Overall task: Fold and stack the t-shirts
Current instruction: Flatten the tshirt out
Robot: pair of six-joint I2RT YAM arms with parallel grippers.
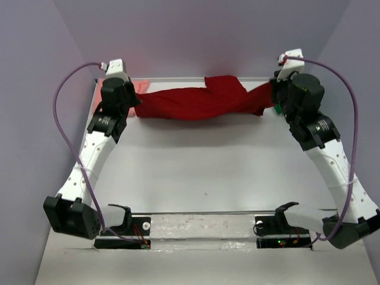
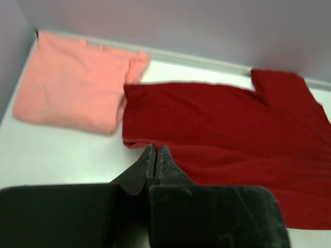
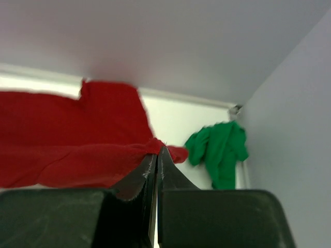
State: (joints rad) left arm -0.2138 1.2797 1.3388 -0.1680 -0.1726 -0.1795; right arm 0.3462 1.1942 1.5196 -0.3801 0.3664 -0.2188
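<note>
Top view: dark red t-shirt point(image 1: 196, 102) strung along table's point(image 1: 202, 172) far edge, between both arms. Left wrist view: left gripper point(image 2: 155, 154) pinched shut on hem; salmon pink t-shirt point(image 2: 72, 88) folded in far-left corner, just beside. Right wrist view: right gripper point(image 3: 157, 155) clamped on bunched red cloth; green t-shirt point(image 3: 220, 147) crumpled in far-right corner.

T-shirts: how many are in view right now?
3: red shirt stretched along the far side; pink shirt in the far left corner; green shirt bunched in the far right corner. No others visible.
</note>
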